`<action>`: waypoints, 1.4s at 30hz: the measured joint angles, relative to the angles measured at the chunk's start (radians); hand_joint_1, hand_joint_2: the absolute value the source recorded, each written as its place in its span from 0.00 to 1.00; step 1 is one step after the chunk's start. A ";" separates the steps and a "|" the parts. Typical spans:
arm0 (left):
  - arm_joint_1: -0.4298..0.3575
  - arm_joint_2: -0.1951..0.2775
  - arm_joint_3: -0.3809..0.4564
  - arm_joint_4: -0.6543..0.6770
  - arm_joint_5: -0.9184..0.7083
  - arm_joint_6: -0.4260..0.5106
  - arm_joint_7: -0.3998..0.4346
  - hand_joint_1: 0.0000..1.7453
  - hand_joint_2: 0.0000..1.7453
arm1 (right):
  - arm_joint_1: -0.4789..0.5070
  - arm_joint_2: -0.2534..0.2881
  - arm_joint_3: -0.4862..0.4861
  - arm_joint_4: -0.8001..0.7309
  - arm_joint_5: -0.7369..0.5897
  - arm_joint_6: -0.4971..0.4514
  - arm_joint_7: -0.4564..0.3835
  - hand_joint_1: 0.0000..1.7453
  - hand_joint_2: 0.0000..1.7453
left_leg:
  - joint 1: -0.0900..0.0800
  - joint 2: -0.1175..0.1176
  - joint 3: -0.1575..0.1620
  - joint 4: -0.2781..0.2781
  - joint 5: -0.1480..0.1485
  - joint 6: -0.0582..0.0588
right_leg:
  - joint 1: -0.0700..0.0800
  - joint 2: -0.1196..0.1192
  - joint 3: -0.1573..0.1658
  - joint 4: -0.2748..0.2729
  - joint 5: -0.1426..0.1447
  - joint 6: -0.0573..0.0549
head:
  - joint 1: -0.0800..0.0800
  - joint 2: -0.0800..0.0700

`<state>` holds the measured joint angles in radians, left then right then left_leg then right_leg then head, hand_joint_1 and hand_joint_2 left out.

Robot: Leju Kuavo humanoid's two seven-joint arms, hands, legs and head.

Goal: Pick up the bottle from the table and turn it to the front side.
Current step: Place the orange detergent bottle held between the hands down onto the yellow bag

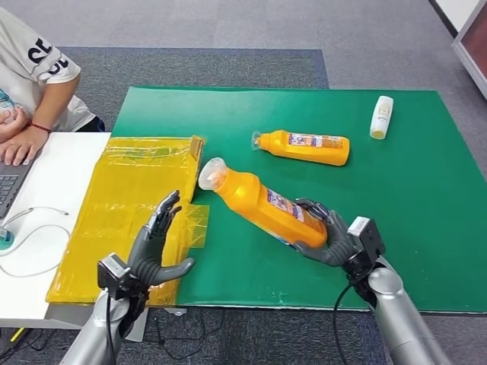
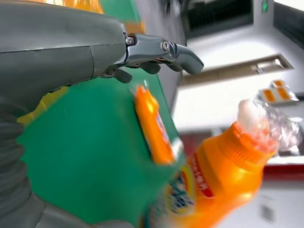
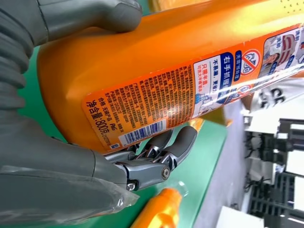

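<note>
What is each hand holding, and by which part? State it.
The right hand grips the orange bottle by its base end, cap end raised off the green mat. The left hand holds nothing.

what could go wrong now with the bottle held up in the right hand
The right hand grips the orange bottle at its base end only, so the long tilted body could lever out and drop. The open left hand waits apart, so a handover could miss. A fall might knock the second bottle.

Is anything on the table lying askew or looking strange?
Nothing is spilled or damaged. A second orange bottle and a small white bottle lie on their sides on the green mat. The yellow plastic sheet is wrinkled and overhangs the mat's edge.
</note>
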<state>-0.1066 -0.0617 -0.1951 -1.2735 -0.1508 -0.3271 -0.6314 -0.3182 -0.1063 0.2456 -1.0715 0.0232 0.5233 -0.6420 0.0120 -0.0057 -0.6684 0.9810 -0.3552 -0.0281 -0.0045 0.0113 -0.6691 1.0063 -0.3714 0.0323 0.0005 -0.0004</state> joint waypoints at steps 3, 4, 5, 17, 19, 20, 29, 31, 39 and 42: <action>-0.006 0.012 0.022 0.022 0.149 -0.168 0.000 0.00 1.00 | 0.012 0.021 0.003 -0.037 0.008 0.018 0.000 1.00 1.00 | 0.000 0.000 0.000 0.000 0.000 0.000 | 0.000 0.000 -0.001 0.000 0.000 0.000 | 0.000 0.000; -0.010 0.016 0.029 0.031 0.175 -0.201 0.000 0.00 1.00 | 0.013 0.028 0.005 -0.046 0.010 0.021 0.000 1.00 1.00 | 0.000 0.000 0.000 0.000 0.000 0.000 | 0.000 0.000 -0.001 0.000 0.000 0.000 | 0.000 0.000; -0.012 0.020 0.035 0.039 0.188 -0.221 0.000 0.00 1.00 | 0.013 0.035 0.008 -0.055 0.011 0.023 0.000 1.00 1.00 | 0.000 0.000 0.000 0.000 0.000 0.000 | 0.000 0.000 -0.001 0.000 0.000 0.000 | 0.000 0.000; -0.110 0.037 0.101 0.203 0.294 -0.495 0.000 0.00 1.00 | 0.007 0.089 0.087 -0.100 0.038 0.026 0.002 1.00 1.00 | 0.000 0.000 -0.001 0.000 0.002 -0.001 | 0.000 0.000 -0.001 0.001 0.001 -0.001 | 0.000 0.000; -0.136 0.038 0.110 0.232 0.275 -0.510 0.000 0.00 1.00 | 0.002 0.098 0.124 -0.101 0.047 0.005 0.005 1.00 1.00 | 0.000 0.000 -0.001 0.000 0.002 -0.002 | 0.001 0.000 -0.002 0.001 0.001 -0.001 | 0.000 0.000; -0.146 0.038 0.113 0.242 0.264 -0.512 0.000 0.00 1.00 | 0.001 0.100 0.142 -0.101 0.052 -0.008 0.007 1.00 1.00 | 0.001 0.000 -0.001 0.000 0.003 -0.002 | 0.001 0.000 -0.002 0.001 0.001 -0.001 | 0.000 0.000; -0.189 0.039 0.097 0.263 0.238 -0.595 0.000 0.00 1.00 | -0.026 0.117 0.257 -0.093 0.136 -0.131 0.016 1.00 1.00 | 0.000 0.000 -0.001 0.000 0.003 -0.002 | 0.001 0.000 -0.002 0.001 0.001 -0.001 | 0.000 0.000; -0.195 0.042 0.084 0.263 0.237 -0.604 0.000 0.00 1.00 | -0.036 0.121 0.275 -0.087 0.149 -0.153 0.016 1.00 1.00 | 0.000 0.000 -0.001 0.000 0.003 -0.002 | 0.001 0.000 -0.002 0.001 0.001 -0.001 | 0.000 0.000; -0.208 0.057 0.040 0.263 0.241 -0.614 0.000 0.00 1.00 | -0.052 0.134 0.308 -0.070 0.187 -0.232 0.023 1.00 1.00 | 0.001 0.000 -0.001 0.000 0.003 -0.002 | 0.001 0.000 -0.002 0.001 0.001 -0.001 | 0.000 0.000; -0.208 0.061 0.025 0.263 0.247 -0.624 0.000 0.00 1.00 | -0.054 0.135 0.309 -0.066 0.187 -0.249 0.026 1.00 1.00 | 0.001 0.000 -0.001 0.000 0.003 -0.002 | 0.001 0.000 -0.002 0.001 0.001 -0.001 | 0.000 0.000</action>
<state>-0.3145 -0.0008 -0.1706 -1.0101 0.0958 -0.9506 -0.6314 -0.3717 0.0287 0.5549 -1.1380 0.2105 0.2740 -0.6158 0.0125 -0.0059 -0.6696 0.9809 -0.3525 -0.0300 -0.0036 0.0113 -0.6711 1.0073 -0.3699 0.0316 0.0004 -0.0004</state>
